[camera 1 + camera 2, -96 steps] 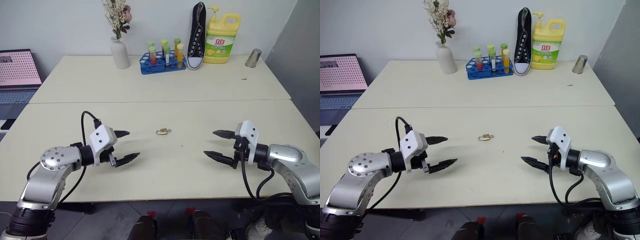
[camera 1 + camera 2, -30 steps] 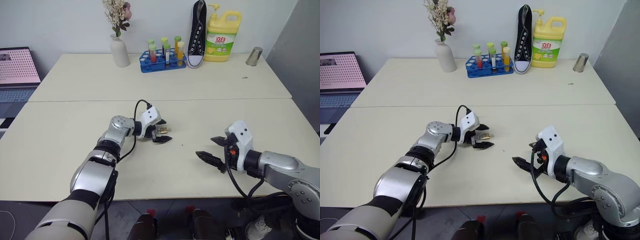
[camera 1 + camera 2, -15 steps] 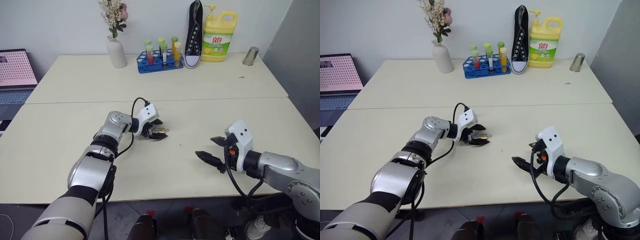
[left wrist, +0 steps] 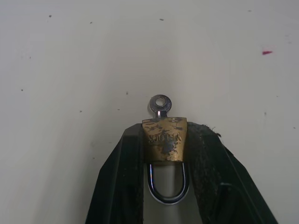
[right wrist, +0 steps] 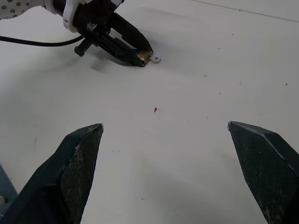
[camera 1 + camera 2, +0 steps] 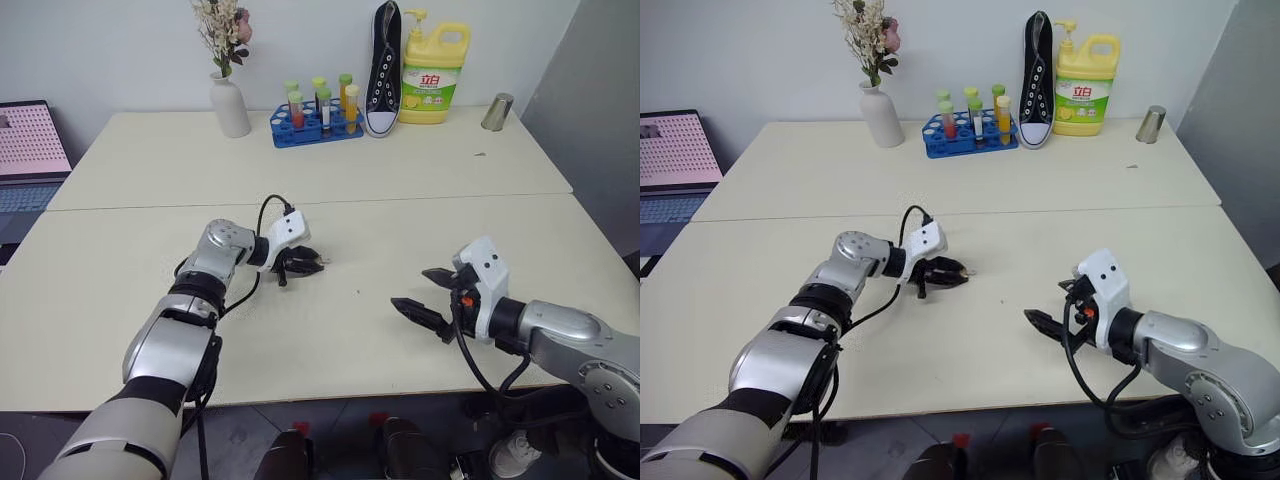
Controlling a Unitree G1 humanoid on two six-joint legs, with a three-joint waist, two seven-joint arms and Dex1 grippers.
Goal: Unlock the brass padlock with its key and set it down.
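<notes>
My L jaws [image 4: 164, 149] are pinching the brass padlock [image 4: 164, 145] by its 2 flat sides, low over the bench [image 6: 330, 340]. Key [image 4: 160, 104] is poking out front. R jaws [image 5: 173, 154] are hanging wide open, nearby. Lock's tiny, stiff, slick — probably twisting easily, so I'm gripping the body.

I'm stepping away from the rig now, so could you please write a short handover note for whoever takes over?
Left gripper: shut on the brass padlock, fingers on either side of its body, low over the table.
Right gripper: open, holds nothing, hovering to the right of the lock.
The key is in the lock, its round head sticking out past the fingertips; the shackle looks closed.
Done: padlock gripped.
Left: turn the key with the right gripper, open the shackle, set the padlock down.
</notes>
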